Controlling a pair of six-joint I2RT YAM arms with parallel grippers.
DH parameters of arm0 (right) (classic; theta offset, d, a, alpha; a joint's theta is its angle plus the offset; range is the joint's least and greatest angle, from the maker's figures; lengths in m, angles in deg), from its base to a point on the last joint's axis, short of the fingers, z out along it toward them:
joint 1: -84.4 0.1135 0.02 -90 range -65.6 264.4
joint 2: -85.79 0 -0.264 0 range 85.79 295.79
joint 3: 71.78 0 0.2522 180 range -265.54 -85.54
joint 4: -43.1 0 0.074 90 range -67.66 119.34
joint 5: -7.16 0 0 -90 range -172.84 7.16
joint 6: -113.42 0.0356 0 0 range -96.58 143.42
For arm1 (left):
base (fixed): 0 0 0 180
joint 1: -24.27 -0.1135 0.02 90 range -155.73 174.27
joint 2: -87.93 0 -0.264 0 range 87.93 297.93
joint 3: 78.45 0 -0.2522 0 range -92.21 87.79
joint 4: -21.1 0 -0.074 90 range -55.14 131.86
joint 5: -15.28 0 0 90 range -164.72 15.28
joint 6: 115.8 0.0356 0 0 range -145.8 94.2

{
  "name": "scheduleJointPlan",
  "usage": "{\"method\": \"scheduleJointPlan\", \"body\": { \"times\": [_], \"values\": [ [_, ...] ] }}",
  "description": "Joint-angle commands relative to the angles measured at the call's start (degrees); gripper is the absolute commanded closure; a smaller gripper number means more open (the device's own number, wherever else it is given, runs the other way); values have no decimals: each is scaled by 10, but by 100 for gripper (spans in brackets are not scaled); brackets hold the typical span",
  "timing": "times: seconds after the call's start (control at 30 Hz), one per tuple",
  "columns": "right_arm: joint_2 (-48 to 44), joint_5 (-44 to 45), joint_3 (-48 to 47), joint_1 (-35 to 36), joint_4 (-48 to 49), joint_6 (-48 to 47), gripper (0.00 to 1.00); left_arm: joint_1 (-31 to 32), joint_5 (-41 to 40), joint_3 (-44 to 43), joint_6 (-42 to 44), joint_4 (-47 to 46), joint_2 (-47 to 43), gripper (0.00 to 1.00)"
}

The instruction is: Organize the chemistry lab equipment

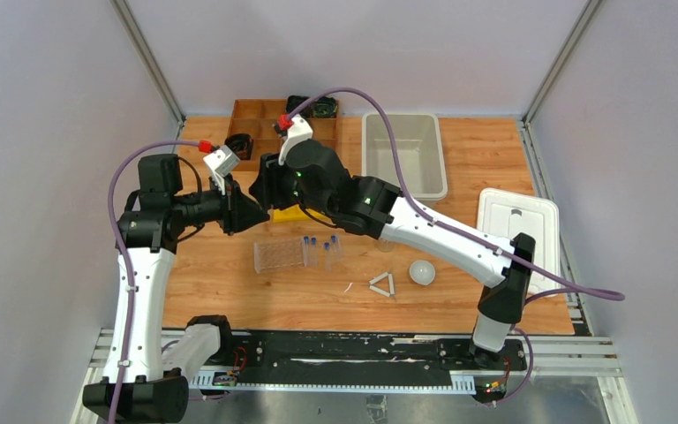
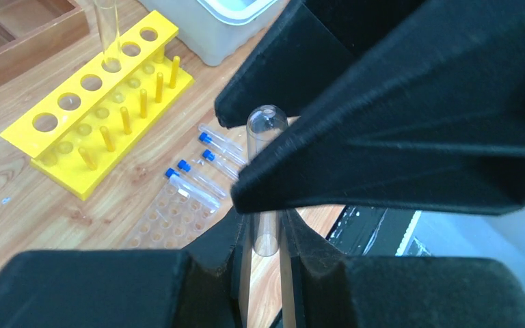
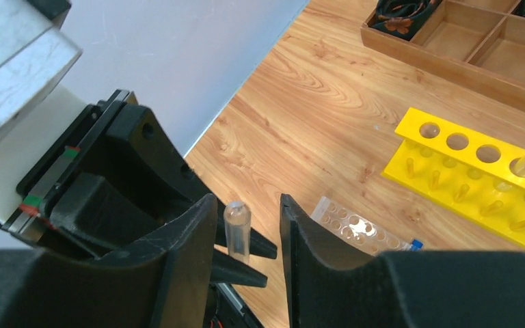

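Note:
My left gripper (image 2: 266, 236) is shut on a thin clear glass tube (image 2: 266, 130), held upright above the table. My right gripper (image 3: 246, 202) is open, one finger on each side of the tube's rounded top (image 3: 236, 222); the tube stands close to one finger (image 3: 188, 239) and apart from the other. In the top view both grippers meet left of centre (image 1: 256, 201). Another glass tube (image 2: 107, 31) stands in the yellow rack (image 2: 75, 116). Several blue-capped tubes (image 1: 322, 249) lie on the table. To the right of them are the white triangle (image 1: 382, 284) and the white round dish (image 1: 422, 272).
A clear well plate (image 1: 279, 254) lies beside the blue-capped tubes. The brown wooden divided tray (image 1: 260, 119) sits at the back, a clear plastic bin (image 1: 404, 152) at the back right, and a white lid (image 1: 517, 221) near the right edge.

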Motion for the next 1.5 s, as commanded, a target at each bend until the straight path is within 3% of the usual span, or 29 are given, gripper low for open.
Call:
{"method": "scheduleJointPlan", "body": {
  "times": [0.0, 0.3, 0.33, 0.4, 0.43, 0.47, 0.5, 0.63, 0.9, 1.2, 1.47],
  "values": [
    [13, -18, -32, -15, -15, -8, 60, -3, 1, -1, 13, -7, -8, 87],
    [26, -25, -42, -20, -19, -9, 87, -3, -10, -6, 10, -7, 5, 84],
    [24, -26, -41, -22, -20, -10, 91, -3, -15, -6, 8, -7, 7, 76],
    [20, -26, -35, -28, -23, -11, 99, -3, -29, -8, 4, -6, 7, 41],
    [17, -25, -31, -33, -23, -12, 100, -2, -39, -9, 0, -6, 7, 19],
    [14, -24, -26, -37, -23, -15, 100, -3, -48, -12, -1, -6, 8, 5],
    [10, -19, -20, -42, -21, -19, 100, -3, -58, -14, -3, -6, 8, 1],
    [-13, 19, 32, -56, 24, -76, 100, -3, -131, -23, -27, -13, 15, 0],
    [-38, 57, 213, -66, 252, -221, 100, -5, -292, -21, -84, -30, 71, 0],
    [37, 51, 284, -68, 426, -307, 100, -27, -302, 1, -96, -42, 116, 0],
    [104, 72, 279, -76, 506, -357, 100, -29, -281, -9, -66, -20, 108, 0]
  ]
}}
